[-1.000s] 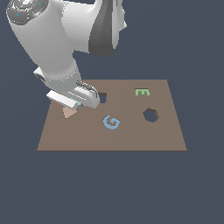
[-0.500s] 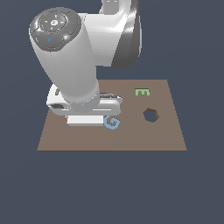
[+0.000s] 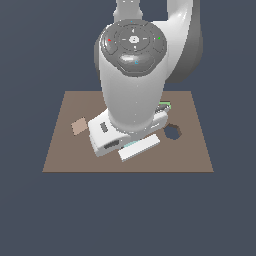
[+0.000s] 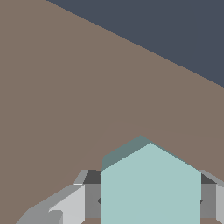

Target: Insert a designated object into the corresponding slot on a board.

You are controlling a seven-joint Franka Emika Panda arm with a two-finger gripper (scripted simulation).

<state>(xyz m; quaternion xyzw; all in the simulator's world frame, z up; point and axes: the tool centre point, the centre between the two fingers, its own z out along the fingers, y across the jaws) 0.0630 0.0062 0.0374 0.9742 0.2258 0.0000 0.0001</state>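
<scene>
The claw (image 4: 151, 205) grips the teal block (image 4: 151, 183) tight between its fingers (image 4: 65, 205) — held up over the brown board (image 3: 60, 150), not yet at the hexagon slot (image 3: 172, 131) — so the arm can carry it there.

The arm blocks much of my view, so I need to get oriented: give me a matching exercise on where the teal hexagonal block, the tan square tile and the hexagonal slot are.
1. teal hexagonal block
2. tan square tile
3. hexagonal slot

a. flat on the board, exterior view's left
b. dark and unfilled, exterior view's right
c. gripped in the claw

Pairs: 1-c, 2-a, 3-b
</scene>
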